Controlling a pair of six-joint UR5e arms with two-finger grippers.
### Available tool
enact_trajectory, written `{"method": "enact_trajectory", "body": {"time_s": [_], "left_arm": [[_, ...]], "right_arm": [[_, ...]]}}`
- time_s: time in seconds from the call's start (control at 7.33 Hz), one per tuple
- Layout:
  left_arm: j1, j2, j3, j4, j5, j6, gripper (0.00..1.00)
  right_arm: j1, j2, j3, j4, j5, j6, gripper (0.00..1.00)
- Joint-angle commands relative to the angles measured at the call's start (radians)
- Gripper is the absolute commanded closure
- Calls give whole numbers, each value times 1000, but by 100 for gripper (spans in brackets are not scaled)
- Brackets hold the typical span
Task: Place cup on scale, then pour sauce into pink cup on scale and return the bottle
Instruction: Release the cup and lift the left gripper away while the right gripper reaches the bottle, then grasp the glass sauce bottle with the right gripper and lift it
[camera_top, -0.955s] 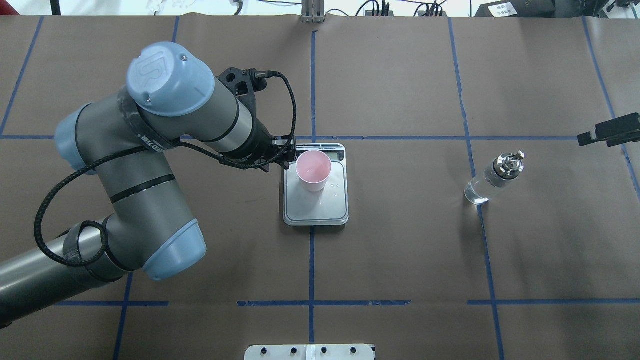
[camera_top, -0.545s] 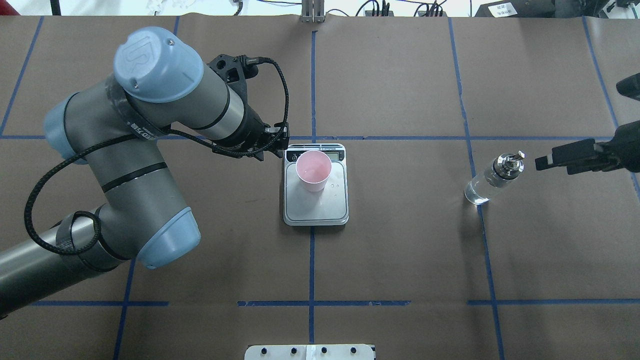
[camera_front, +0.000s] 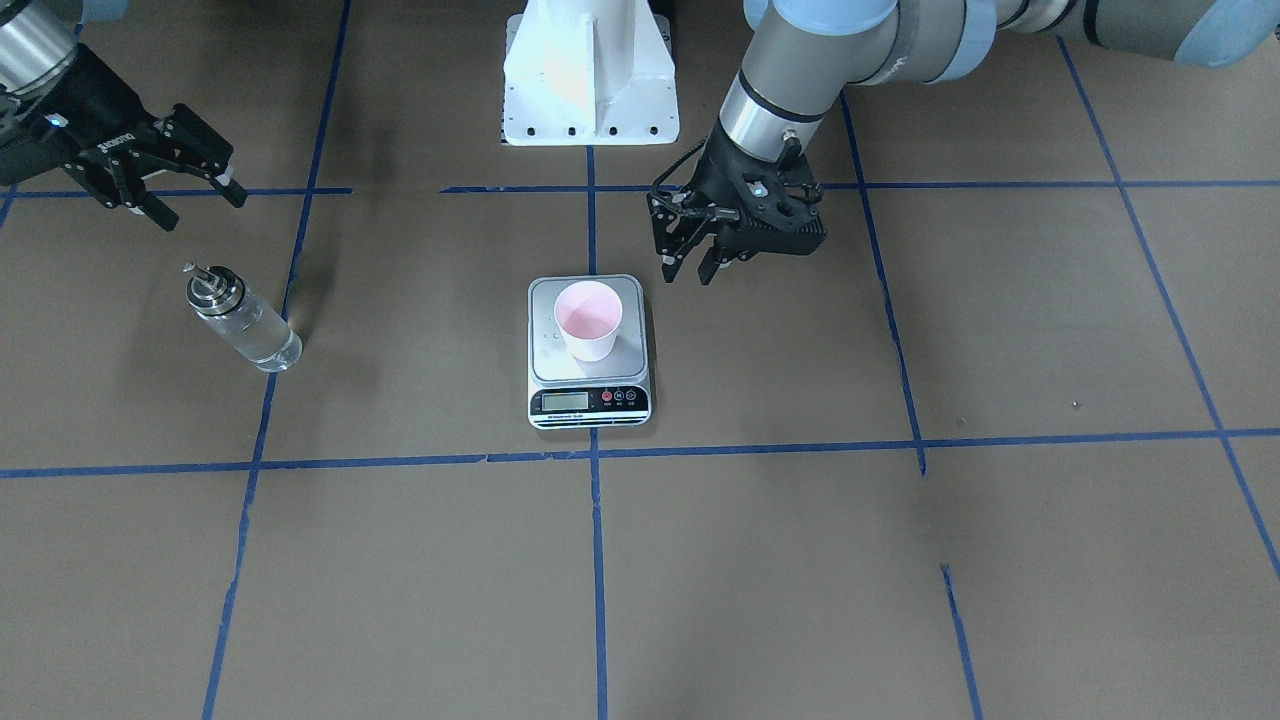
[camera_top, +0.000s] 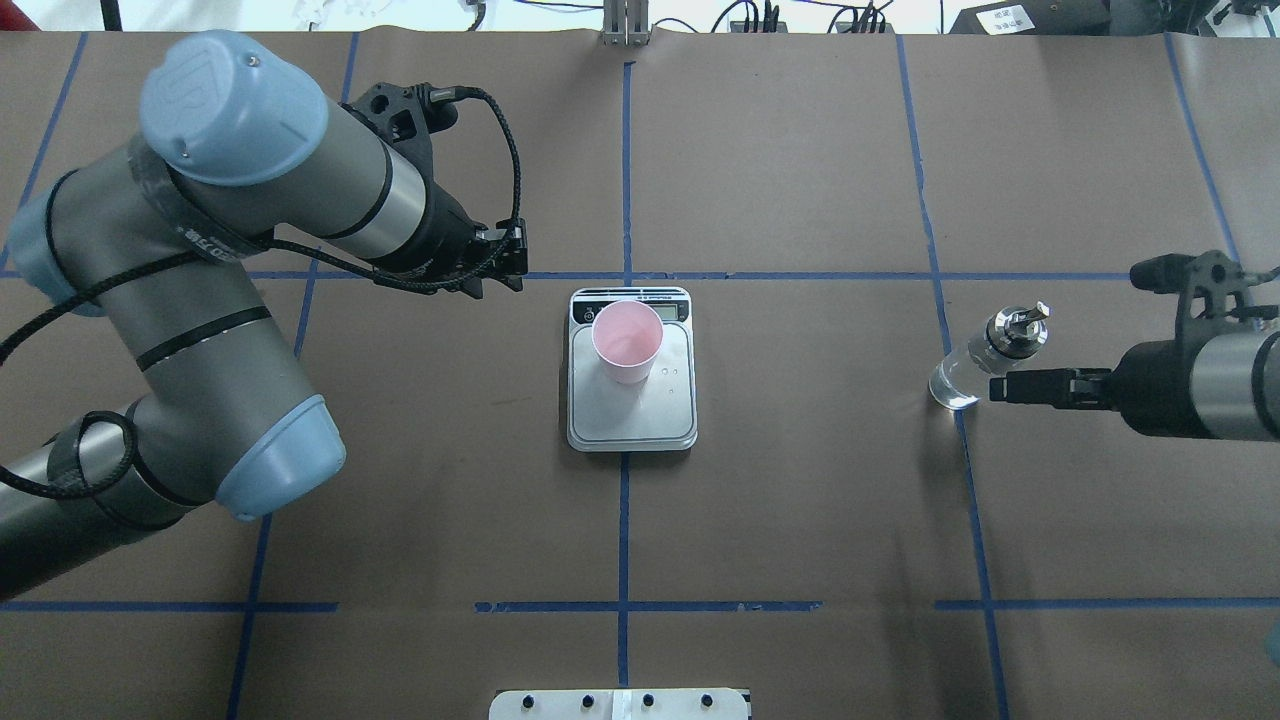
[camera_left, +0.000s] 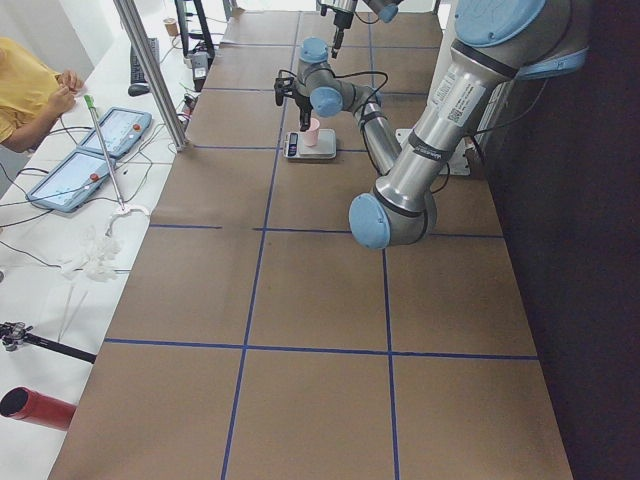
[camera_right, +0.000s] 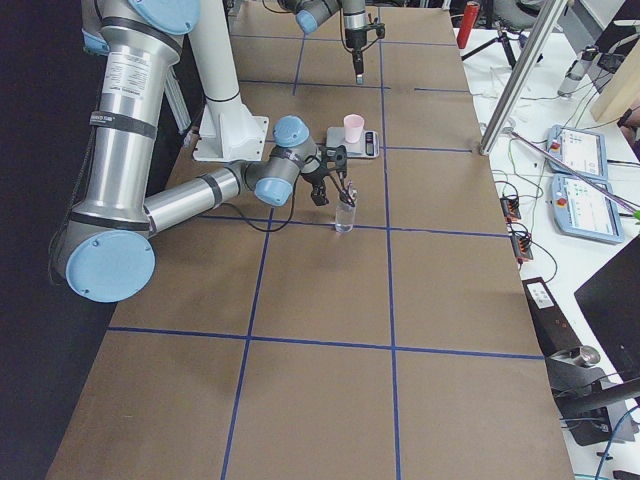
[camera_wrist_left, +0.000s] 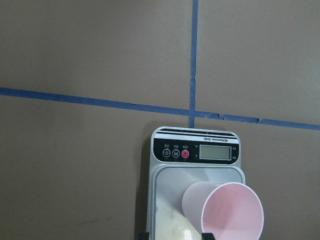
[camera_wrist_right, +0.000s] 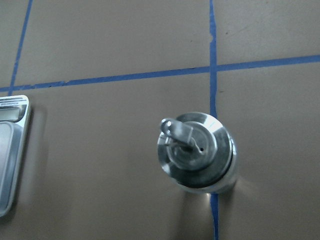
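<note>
The pale pink cup (camera_top: 627, 340) stands upright on the silver scale (camera_top: 632, 410), also seen from across the table as cup (camera_front: 588, 318) on scale (camera_front: 588, 400). My left gripper (camera_front: 688, 272) hangs open and empty, apart from the cup on its right side. The glass bottle (camera_top: 985, 355) with a metal spout stands on the table at the right, with clear sauce (camera_front: 262, 340) inside. My right gripper (camera_front: 200, 207) is open, its fingertips (camera_top: 1002, 388) just short of the bottle. The right wrist view looks down on the bottle's collar (camera_wrist_right: 196, 150).
Blue tape lines divide the brown table cover. The white robot base plate (camera_front: 590, 70) sits at the robot's edge. A metal post (camera_left: 150, 70), control pads (camera_left: 100, 150) and a seated person (camera_left: 25, 90) are beyond the table's far side.
My left gripper has drawn back leftward from the cup, which stays on the scale. My right arm has come in from the right edge and down to beside the bottle.
</note>
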Motion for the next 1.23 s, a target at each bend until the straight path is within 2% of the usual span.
{"method": "enact_trajectory", "body": {"time_s": [0.0,0.14,0.27,0.55,1.09], "left_arm": [[-35,64,-30,2,0,65,53],[-49,74,-36,3,0,96,53],[-49,77,-38,3,0,96,53],[-49,83,-39,3,0,96,51],[-47,117,-50,5,3,99,51]], "right_arm": [[-177,-14,-3,-4,-320,98,0],[-217,-14,-8,-5,-417,123,0],[-232,-15,-28,-5,-471,126,0],[-315,-6,-80,-5,-691,154,0],[-364,3,-164,9,-885,159,0]]}}
